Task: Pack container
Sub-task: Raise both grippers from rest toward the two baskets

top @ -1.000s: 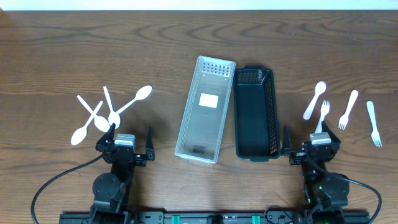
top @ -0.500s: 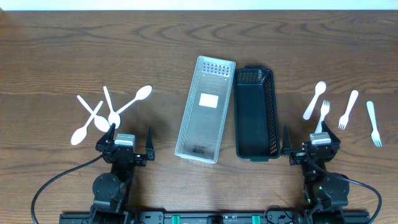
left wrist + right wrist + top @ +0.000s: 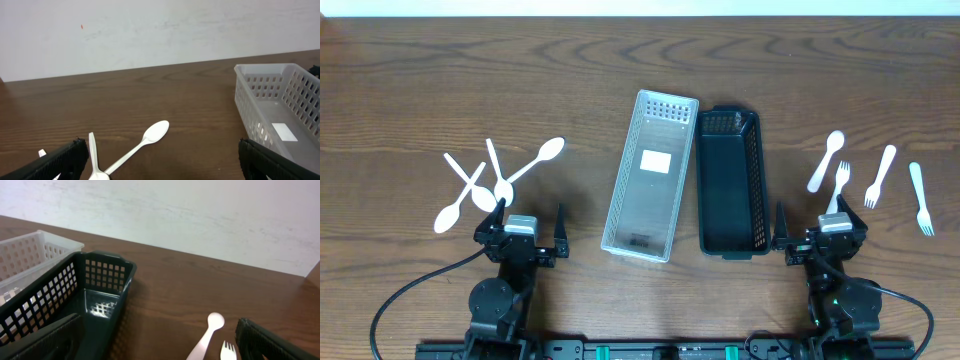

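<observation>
**Stock on the worktop (image 3: 420, 80), task "pack container": not begun, as I judge it.**

1. White basket (image 3: 650, 177): long, perforated, lying at the centre and slightly skewed. Nothing is inside except a pale label (image 3: 655, 161) on its floor.
2. Dark basket (image 3: 730, 183): same form, just beside the white one on its right, long sides nearly touching. I see no contents.
3. Spoons (image 3: 500, 175), four, white: loose on the left and crossing one another in a small heap. They lie just ahead of my left tool and well apart from both baskets.
4. Spoon (image 3: 826, 161), one, white: loose on the right, beside the forks.
5. Forks (image 3: 880, 176), three, white: loose on the right, lying separately and not overlapping. The nearest sits just ahead of my right tool.
6. Left tool (image 3: 529, 225): fingers spread wide, holding nothing, parked at the near edge. Its wrist view shows both finger ends at the frame corners, with one spoon bowl between them farther off.
7. Right tool (image 3: 820, 232): fingers likewise spread and empty, parked near the end of the dark basket.

**Done:** nothing that shows, with no piece in either basket.

**Left:** all eight pieces. The layout suggests sorting spoons to one basket and forks to the other, but the task line does not say so. The crossed spoons will likely need picking from the top of the heap.
</observation>
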